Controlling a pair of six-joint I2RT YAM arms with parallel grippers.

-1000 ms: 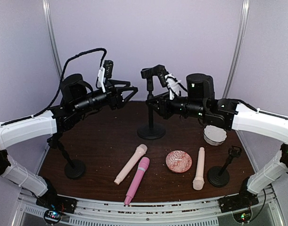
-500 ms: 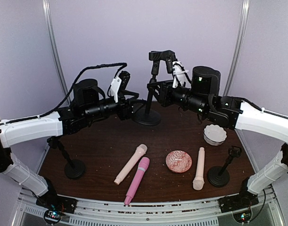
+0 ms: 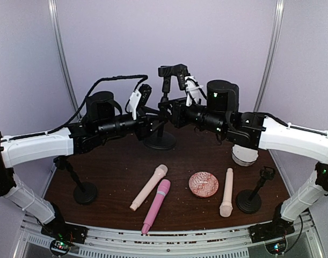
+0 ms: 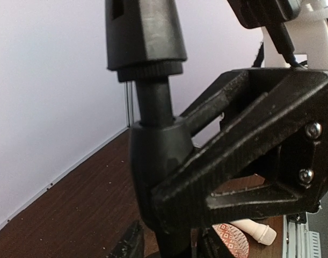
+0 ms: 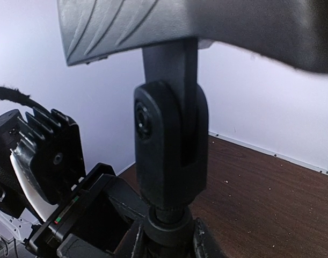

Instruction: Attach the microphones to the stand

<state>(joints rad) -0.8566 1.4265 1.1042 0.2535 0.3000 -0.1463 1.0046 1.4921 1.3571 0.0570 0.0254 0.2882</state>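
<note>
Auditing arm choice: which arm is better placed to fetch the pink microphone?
Probably left: the pink microphone lies left of centre, nearer its base, and the right jaws are shut on the stand.

You're in a robot lab cell: plain lilac backdrop panels (image 3: 110, 37), metal frame posts (image 3: 60, 54), a slotted mounting rail (image 3: 169, 237) edging your dark bench (image 3: 110, 161).

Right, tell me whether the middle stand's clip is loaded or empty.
Empty. The middle stand's clip holds nothing; the left peach microphone, the pink microphone and the right peach microphone lie flat on the table.
</note>
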